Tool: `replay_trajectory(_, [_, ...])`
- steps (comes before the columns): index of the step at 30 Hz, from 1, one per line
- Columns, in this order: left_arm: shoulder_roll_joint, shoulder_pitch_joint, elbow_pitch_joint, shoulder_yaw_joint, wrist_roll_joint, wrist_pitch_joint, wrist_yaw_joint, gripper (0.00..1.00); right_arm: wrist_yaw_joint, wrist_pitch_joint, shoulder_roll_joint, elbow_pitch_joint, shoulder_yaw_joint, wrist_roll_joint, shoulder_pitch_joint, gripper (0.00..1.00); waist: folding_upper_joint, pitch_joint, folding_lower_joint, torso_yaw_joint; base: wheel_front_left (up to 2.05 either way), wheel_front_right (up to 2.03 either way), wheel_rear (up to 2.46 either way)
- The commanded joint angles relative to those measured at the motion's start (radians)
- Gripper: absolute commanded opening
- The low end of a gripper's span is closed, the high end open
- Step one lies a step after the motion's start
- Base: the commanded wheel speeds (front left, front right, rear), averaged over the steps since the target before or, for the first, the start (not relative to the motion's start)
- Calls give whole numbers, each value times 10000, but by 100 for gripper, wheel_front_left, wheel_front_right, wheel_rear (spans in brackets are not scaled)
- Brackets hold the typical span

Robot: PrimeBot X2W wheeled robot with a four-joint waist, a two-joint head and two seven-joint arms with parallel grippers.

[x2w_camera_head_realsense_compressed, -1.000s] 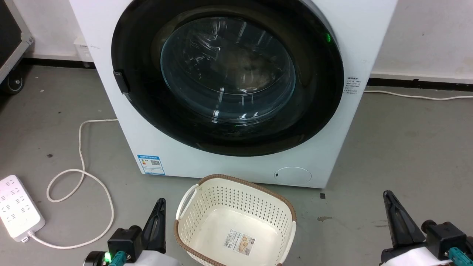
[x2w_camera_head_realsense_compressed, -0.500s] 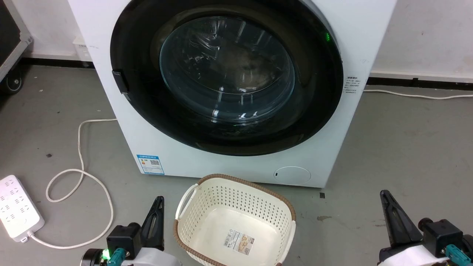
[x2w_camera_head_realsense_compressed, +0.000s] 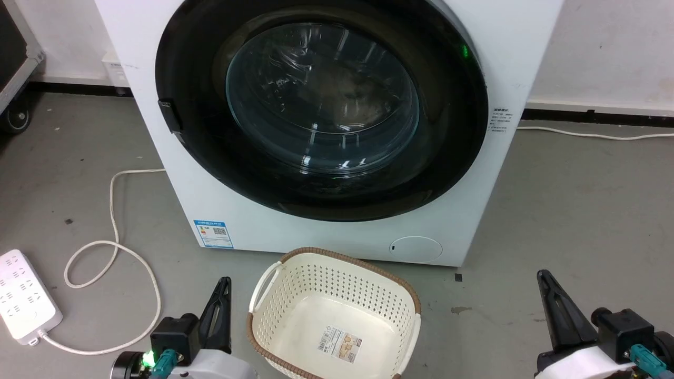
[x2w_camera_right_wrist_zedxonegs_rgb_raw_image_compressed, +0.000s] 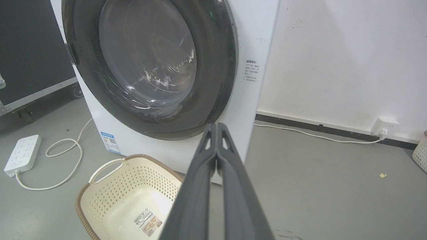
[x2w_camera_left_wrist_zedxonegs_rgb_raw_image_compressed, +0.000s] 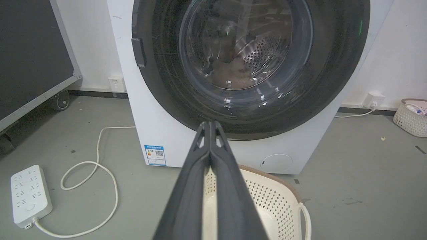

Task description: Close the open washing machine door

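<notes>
The washing machine door (x2w_camera_head_realsense_compressed: 322,105), round, glossy black with a bulging glass window, lies flat against the white machine front; the left wrist view shows the same door (x2w_camera_left_wrist_zedxonegs_rgb_raw_image_compressed: 250,60), and so does the right wrist view (x2w_camera_right_wrist_zedxonegs_rgb_raw_image_compressed: 150,63). My left gripper (x2w_camera_head_realsense_compressed: 225,281) is shut and empty, low at the left beside the basket, well short of the door. Low at the right, my right gripper (x2w_camera_head_realsense_compressed: 541,275) is also shut and empty. Each wrist view shows its own fingers pressed together: left gripper (x2w_camera_left_wrist_zedxonegs_rgb_raw_image_compressed: 210,123), right gripper (x2w_camera_right_wrist_zedxonegs_rgb_raw_image_compressed: 216,125).
A cream perforated basket (x2w_camera_head_realsense_compressed: 274,273) with a brown rim stands on the grey floor just in front of the machine, between my grippers. A white power strip (x2w_camera_head_realsense_compressed: 23,295) and its looping cable (x2w_camera_head_realsense_compressed: 113,210) lie at the left. A wheeled dark case (x2w_camera_left_wrist_zedxonegs_rgb_raw_image_compressed: 33,60) stands far left.
The head view has drifted slightly; both grippers sit a little higher and further left in it. The door and the basket have not moved.
</notes>
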Motion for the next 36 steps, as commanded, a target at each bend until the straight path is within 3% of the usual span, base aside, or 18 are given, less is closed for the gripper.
replay_trajectory(1, [0, -5, -88, 56, 86, 49, 58, 0, -2, 47, 44, -88, 26, -25, -76, 0, 0, 2, 0, -2, 0, 0, 0])
replay_trajectory(36, [-6, -11, -701, 351, 561, 805, 119, 0, -5, 808, 92, -441, 303, -49, -168, 0, 0, 56, 0, -72, 0, 0, 0])
